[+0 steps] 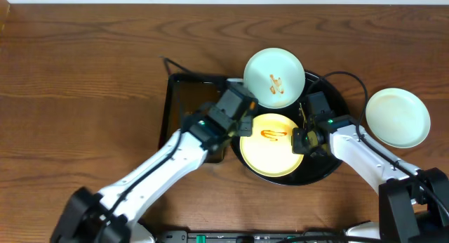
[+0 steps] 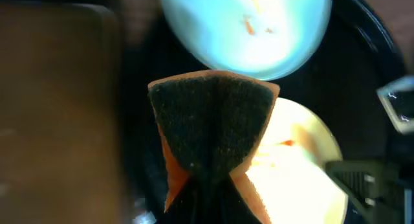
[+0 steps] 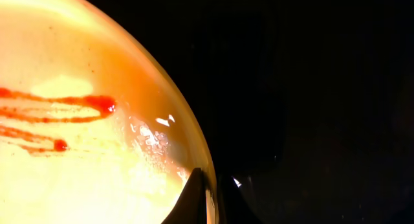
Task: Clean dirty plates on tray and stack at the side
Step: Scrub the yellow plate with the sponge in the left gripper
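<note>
The round black tray (image 1: 324, 167) holds a cream-yellow plate (image 1: 270, 150) with a red-orange sauce squiggle. A pale mint plate (image 1: 273, 78) with orange smears sits at the tray's far edge. A second mint plate (image 1: 397, 116), with no smear showing, lies on the bare wood to the right. My left gripper (image 1: 245, 123) is shut on a folded orange sponge (image 2: 213, 127) with a dark scouring face, held over the yellow plate's (image 2: 297, 166) left edge. My right gripper (image 3: 210, 201) is shut on the right rim of the yellow plate (image 3: 97, 120), one finger on each side of it.
A dark rectangular pan (image 1: 188, 102) lies just left of the tray, partly under my left arm. Black cables run over the tray's far right rim. My right arm reaches in from the lower right, beside the mint plate on the wood.
</note>
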{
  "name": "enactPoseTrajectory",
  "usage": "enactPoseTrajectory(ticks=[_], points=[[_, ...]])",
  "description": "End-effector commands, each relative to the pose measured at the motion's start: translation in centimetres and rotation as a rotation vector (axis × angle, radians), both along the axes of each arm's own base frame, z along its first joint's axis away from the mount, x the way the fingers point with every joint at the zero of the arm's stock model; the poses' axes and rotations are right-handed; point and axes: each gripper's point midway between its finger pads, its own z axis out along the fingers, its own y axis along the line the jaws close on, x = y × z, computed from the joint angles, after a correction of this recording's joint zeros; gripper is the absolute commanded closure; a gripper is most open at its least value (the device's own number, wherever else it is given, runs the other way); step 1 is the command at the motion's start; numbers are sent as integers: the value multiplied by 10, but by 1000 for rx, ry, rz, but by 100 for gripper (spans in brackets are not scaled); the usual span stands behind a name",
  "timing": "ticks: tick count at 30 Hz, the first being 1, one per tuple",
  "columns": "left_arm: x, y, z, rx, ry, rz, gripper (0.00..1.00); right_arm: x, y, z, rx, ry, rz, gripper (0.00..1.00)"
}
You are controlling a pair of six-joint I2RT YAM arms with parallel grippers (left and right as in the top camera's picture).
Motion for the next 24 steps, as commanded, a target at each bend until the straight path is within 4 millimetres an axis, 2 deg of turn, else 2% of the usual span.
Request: enactPoseTrajectory(ticks=[1,6,12,15,24], points=[[-19,-43,-21,-68,64,-173,92,-4,-16,-9,-84,14,24,99],[-26,-84,-39,-134,69,-253,92,-5,-13,-9,-69,19,28,99],[-27,-106,-56,-194,98,-211,92,-6,-11,-9,-59,22,28,99],[-30,-121,-58,-265,131,-217,92,-6,-11,-9,-59,22,28,99],[-31,-127,-70,-313,198,-158,92,-6,-9,-9,-49,25,30,99]])
